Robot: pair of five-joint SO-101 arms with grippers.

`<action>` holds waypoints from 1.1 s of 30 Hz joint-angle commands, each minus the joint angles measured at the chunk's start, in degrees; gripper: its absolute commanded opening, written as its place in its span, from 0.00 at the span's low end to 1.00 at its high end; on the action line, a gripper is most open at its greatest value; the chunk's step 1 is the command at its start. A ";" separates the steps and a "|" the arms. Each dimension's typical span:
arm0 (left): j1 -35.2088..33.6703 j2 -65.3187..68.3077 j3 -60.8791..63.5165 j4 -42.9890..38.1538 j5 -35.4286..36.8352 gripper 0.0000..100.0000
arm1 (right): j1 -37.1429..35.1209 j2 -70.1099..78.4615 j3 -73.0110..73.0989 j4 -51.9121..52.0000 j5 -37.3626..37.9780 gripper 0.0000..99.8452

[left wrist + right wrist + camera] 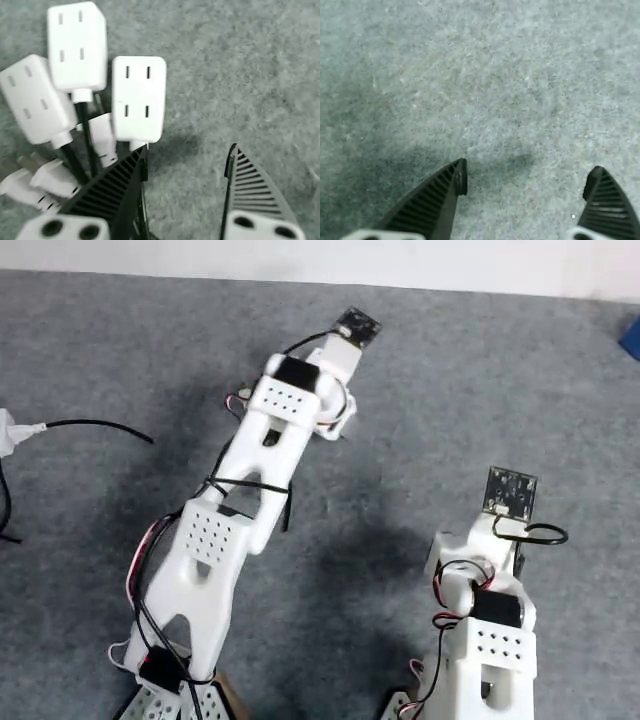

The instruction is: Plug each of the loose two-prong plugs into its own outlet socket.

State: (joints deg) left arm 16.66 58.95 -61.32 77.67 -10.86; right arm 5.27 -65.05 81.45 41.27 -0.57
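1. High view. The left arm (250,480) stretches far out over the grey worktop (450,390). The right arm (495,610) is drawn in near its base. A white cord-end piece (10,430) with a black lead lies at the worktop's edge, well apart from both arms.
2. Left wrist view.
   - The left pincer (187,150) is spread wide and holds nothing.
   - Three white socket blocks (138,97) lie close together with their slotted faces up. Every slot seen is vacant.
   - Their long axes fan away from the pincer. The black cords (85,130) leave from the ends nearer it.
   - The closest block sits just beyond one fingertip.
   - The loose plugs (25,182) lie flat beside the cords, off to one side of the jaws. Their long axes run along the worktop, and their prongs angle towards the outermost block.
3. Right wrist view. The right pincer (528,167) is spread wide and empty over bare worktop.
4. Step, as judged: approach to the first plug, with nothing yet inserted.
5. Next move, as judged: the left pincer shifts sideways over a plug body, descends and closes across the narrow flanks. The prongs must stay free and be lined up with one slot pair.
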 commanded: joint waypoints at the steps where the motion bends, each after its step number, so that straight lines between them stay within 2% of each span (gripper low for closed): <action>1: -3.03 2.24 -4.70 -2.37 -0.53 0.26 | -0.22 -0.84 -0.13 -1.01 -0.35 0.36; 7: -4.70 8.75 -11.03 -2.81 -0.53 0.26 | -0.22 -0.84 -0.13 -1.01 -0.35 0.36; 12: -4.70 9.10 -15.78 -1.49 -0.53 0.26 | -0.22 -0.84 -0.13 -1.01 -0.44 0.36; 22: -1.89 9.45 -10.07 -2.55 -0.53 0.26 | -0.22 -0.84 -0.04 -1.01 -0.44 0.36; 24: -1.80 9.45 -9.10 -2.55 -2.73 0.22 | -0.22 -0.84 -0.04 -1.01 -0.44 0.36; 29: -0.57 9.45 -8.40 -0.53 -13.98 0.02 | -0.22 -0.84 -0.04 -1.01 -0.44 0.36; 33: 0.04 9.10 -8.57 1.67 -16.00 0.01 | -0.22 -0.84 -0.04 -1.01 -0.44 0.36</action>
State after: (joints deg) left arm 16.75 69.41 -69.76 77.49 -25.63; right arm 5.36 -65.14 81.63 41.27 -0.57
